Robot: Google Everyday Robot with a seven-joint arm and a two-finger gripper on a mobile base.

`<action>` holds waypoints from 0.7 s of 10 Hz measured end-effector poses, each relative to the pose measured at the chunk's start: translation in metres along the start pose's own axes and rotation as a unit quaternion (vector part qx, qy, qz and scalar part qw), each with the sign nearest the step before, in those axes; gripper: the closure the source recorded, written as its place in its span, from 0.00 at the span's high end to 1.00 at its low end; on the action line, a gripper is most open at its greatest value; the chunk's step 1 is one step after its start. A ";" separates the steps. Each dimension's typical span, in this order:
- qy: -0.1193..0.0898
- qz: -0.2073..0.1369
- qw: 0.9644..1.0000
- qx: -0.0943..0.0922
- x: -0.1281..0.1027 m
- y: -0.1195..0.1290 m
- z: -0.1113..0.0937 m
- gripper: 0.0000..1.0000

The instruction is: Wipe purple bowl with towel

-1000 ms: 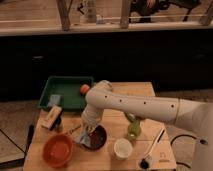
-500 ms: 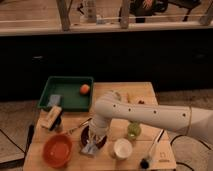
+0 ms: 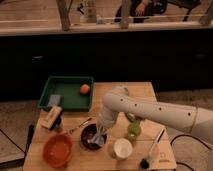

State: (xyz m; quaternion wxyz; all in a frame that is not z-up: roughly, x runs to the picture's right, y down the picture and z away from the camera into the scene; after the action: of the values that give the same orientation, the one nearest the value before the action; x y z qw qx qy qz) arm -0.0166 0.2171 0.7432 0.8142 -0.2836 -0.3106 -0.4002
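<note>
The gripper (image 3: 102, 131) is held over the purple bowl (image 3: 87, 136); the towel (image 3: 100, 140) is pinched in it and hangs down into the bowl.

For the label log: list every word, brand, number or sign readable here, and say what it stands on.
None can be read.
The tan box by the green tray shows no legible print.
The white cup, orange bowl and purple bowl show no marks.
The gripper, down at the purple bowl with the towel, bears no visible label.
</note>
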 end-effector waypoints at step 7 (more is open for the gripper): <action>-0.001 -0.100 0.995 -0.013 -0.055 -0.073 0.010 0.04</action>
State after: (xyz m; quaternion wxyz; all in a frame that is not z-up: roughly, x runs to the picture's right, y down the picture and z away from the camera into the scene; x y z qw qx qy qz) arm -0.1065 0.2125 0.7250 0.7662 -0.2620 -0.3329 -0.4831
